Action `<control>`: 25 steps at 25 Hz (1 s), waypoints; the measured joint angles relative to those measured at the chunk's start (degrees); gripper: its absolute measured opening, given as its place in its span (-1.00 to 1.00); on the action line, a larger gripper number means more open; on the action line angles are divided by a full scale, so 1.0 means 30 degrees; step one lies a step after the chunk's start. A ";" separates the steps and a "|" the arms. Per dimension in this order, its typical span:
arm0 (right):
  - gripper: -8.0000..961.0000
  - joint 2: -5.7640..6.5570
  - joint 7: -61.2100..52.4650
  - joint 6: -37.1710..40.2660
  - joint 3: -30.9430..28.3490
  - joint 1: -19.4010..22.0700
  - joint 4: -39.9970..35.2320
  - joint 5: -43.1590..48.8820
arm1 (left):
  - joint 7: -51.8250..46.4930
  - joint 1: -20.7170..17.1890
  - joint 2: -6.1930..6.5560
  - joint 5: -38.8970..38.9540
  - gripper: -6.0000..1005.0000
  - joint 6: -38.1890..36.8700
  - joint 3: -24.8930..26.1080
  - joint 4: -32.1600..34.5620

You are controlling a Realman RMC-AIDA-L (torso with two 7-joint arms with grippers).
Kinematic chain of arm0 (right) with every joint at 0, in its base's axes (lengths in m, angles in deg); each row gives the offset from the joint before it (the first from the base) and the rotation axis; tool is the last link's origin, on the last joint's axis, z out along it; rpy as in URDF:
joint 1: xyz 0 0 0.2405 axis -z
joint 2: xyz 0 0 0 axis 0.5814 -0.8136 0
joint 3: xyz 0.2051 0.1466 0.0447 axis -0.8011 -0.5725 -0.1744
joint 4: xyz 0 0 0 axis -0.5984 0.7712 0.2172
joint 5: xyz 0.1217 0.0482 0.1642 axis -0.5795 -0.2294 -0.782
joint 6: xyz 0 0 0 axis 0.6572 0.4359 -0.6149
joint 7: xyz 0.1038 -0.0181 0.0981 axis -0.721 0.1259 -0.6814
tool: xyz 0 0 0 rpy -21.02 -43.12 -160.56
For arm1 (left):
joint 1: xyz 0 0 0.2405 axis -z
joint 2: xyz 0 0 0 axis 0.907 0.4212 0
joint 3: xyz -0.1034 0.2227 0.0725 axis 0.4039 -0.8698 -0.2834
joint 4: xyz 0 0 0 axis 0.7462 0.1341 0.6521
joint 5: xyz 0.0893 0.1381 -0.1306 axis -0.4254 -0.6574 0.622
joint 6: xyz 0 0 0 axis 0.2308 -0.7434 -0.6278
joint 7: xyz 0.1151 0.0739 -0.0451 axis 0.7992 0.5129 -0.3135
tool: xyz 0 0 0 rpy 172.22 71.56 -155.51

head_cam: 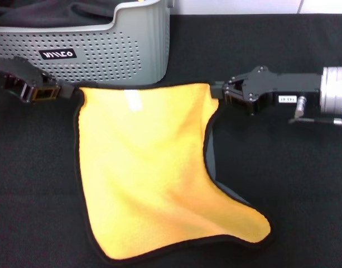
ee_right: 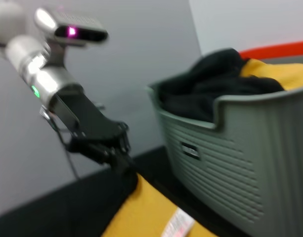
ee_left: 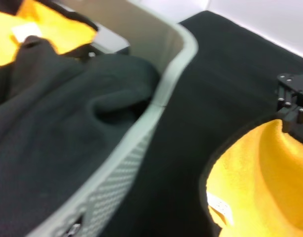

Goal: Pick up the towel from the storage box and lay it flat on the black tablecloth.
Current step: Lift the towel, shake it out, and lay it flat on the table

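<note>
Both end effectors, left (head_cam: 63,91) and right (head_cam: 220,91), pinch the towel (head_cam: 151,167) by its top corners. Soft and limp, it sags between them, so the corners look like the right hold.

Yellow towel (head_cam: 154,173) spread on black tablecloth (head_cam: 37,195) before grey storage box (head_cam: 104,50)

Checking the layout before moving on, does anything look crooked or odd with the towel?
Yes. The yellow-orange microfibre towel isn't flat: the left gripper and right gripper hold its top corners, its right edge curls, showing grey, and the lower part skews right on the black tablecloth.
</note>
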 joint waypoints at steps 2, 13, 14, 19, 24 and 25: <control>-0.90 0.0108 0.0005 -0.0890 -0.0011 -0.0701 0.0001 0.0814 | -0.0005 0.0034 -0.0043 -0.0104 -0.93 0.0682 -0.0032 -0.0226; -0.89 0.0211 -0.0124 -0.4467 -0.0031 -0.3950 -0.0037 0.6037 | -0.0058 0.0257 -0.0147 -0.0444 -0.93 0.2471 0.0074 -0.1612; -0.89 0.0228 -0.0140 -0.4504 -0.0032 -0.4170 -0.0063 0.6491 | -0.0060 0.0259 -0.0136 -0.0453 -0.93 0.2524 0.0062 -0.1695; -0.89 0.0092 -0.0278 -0.4649 -0.0033 -0.4854 -0.0415 0.8964 | -0.0061 0.0264 -0.0169 -0.0467 -0.93 0.2581 0.0086 -0.1819; -0.89 -0.0416 -0.0600 -0.5418 -0.0030 -0.4937 -0.1525 1.2075 | 0.0025 0.0210 -0.0326 -0.0468 -0.93 0.2612 0.0099 -0.1863; -0.88 -0.0490 -0.0683 -0.5525 -0.0030 -0.4937 -0.1729 1.2466 | 0.0053 0.0181 -0.0372 -0.0468 -0.93 0.2619 0.0100 -0.1867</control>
